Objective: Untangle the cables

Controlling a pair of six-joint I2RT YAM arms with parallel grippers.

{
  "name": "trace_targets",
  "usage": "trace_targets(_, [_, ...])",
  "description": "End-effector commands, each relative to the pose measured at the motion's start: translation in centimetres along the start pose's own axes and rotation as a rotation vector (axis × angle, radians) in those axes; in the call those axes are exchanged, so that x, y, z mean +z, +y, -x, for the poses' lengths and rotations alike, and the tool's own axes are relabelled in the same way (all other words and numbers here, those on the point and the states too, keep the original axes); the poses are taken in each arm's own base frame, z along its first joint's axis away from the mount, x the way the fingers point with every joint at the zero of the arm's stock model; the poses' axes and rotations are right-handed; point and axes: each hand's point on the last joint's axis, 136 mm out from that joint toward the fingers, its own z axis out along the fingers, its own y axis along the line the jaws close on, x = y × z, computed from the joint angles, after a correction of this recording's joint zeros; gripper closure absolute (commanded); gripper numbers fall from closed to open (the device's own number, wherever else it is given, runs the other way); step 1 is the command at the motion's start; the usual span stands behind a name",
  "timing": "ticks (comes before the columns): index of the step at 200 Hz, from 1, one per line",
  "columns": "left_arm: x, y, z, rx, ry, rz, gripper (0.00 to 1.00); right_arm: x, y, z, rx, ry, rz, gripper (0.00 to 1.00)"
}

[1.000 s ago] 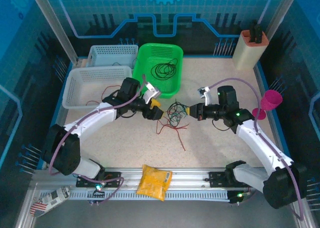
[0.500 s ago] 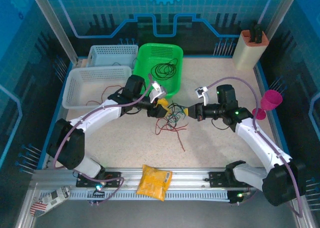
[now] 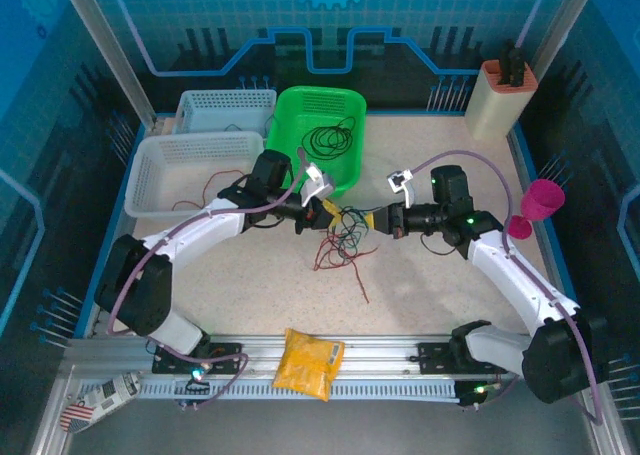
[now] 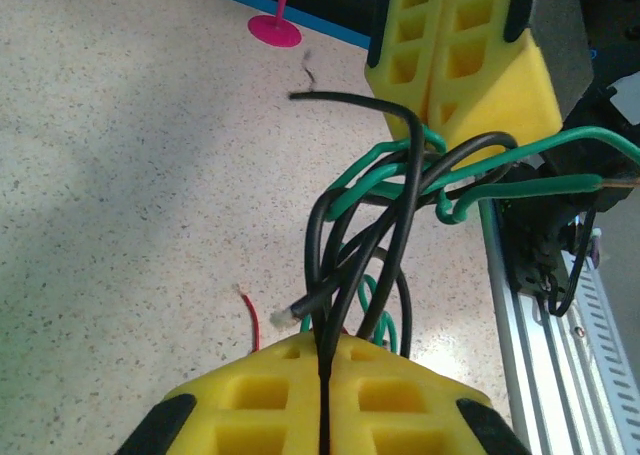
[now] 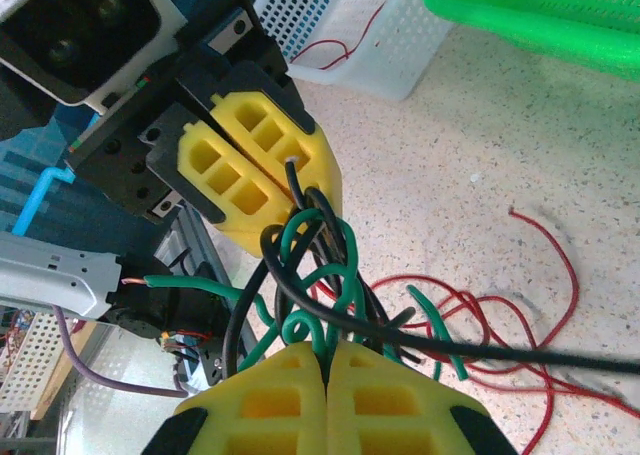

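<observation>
The cables (image 3: pixel 347 231) are a knot of green, black and red strands at mid-table, held a little above the surface, with red ends trailing toward me. My left gripper (image 3: pixel 329 215) is at the knot's left side, and in its wrist view the yellow fingers (image 4: pixel 270 385) are shut on a black cable (image 4: pixel 412 190). My right gripper (image 3: pixel 371 221) faces it from the right; its jaws (image 5: pixel 325 360) are shut on a green cable (image 5: pixel 340 260). The knot (image 5: pixel 320 265) spans the short gap between both grippers. Loose red cable (image 5: pixel 505 320) lies on the table beneath.
A green basket (image 3: pixel 300 110) holding a black wire loop stands just behind the knot. Two white baskets (image 3: pixel 160 180) (image 3: pixel 225 107) are at back left, a red wire inside the nearer one. A pink goblet (image 3: pixel 541 203), beige holder (image 3: pixel 500 100) and yellow bag (image 3: pixel 308 363) are further off.
My left gripper moved right to the knot and shut on a black cable. The right gripper stayed nearly in place, still shut, and the knot lifted between them.
</observation>
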Motion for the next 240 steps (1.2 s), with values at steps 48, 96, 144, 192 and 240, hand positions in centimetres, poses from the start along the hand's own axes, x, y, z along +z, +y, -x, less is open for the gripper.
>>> trace_targets(48, [0.3,-1.7,0.0,0.032,0.024,-0.082,1.00,-1.6,0.2,2.6,-0.113,-0.040,-0.130,1.00])
trace_targets(96, [0.1,-1.7,0.0,0.029,0.053,-0.075,1.00,-5.0,-2.7,4.3,-0.223,-0.065,-0.454,1.00])
trace_targets(144, [-0.3,-2.1,0.2,0.046,0.048,-0.077,1.00,-8.1,-5.9,5.0,-0.164,-0.077,-0.734,1.00])
trace_targets(192, [-0.4,-2.2,0.3,0.054,0.044,-0.078,1.00,-6.9,-5.1,4.5,-0.189,-0.047,-0.692,1.00])
trace_targets(240, [0.0,-1.6,0.9,0.000,0.023,-0.063,1.00,-5.2,-2.2,3.6,-0.183,-0.047,-0.469,0.81])
